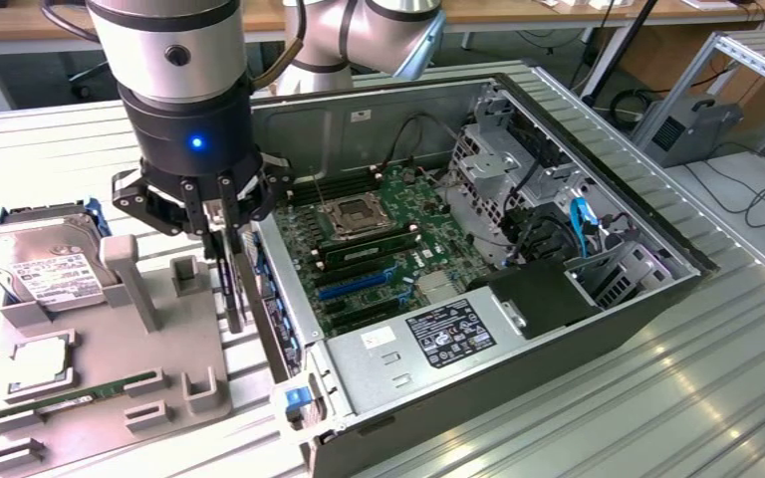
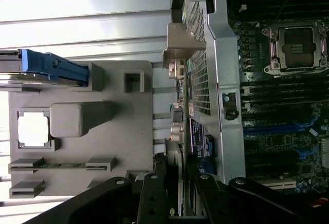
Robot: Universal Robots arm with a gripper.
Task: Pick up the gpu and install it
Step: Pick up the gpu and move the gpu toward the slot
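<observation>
Just outside the computer case (image 1: 356, 370), beside its perforated back wall: the gpu (image 1: 232, 289), hanging edge-down from the hand (image 1: 223, 234), which is clamped on the card's upper edge.

Done, by my reading: the pick-up. I have the card gripped at the case-side edge of the grey holder (image 1: 104, 368). I cannot tell whether its lower edge is clear of the holder.

Left: the install. The card is outside the case, and the blue expansion slots (image 1: 356, 284) on the motherboard (image 1: 402, 194) inside the case stand unoccupied.

Other stock on the holder, farther from the case: hard drive (image 1: 37, 264) and RAM stick (image 1: 57, 398), both in their places. Holder and case stand on the ribbed metal desk (image 1: 622, 418).

Exterior view, own contribution:
- How high the card hangs against the case wall.
- The open case interior as a whole.
- The arm above the hand.

Wrist view, own contribution:
- The card edge-on, with a dark finger on either face of the board.
- The silver bracket (image 2: 182, 44) at one end of the card.
- The card lying just beside the case's perforated wall; I cannot tell whether they touch.
</observation>
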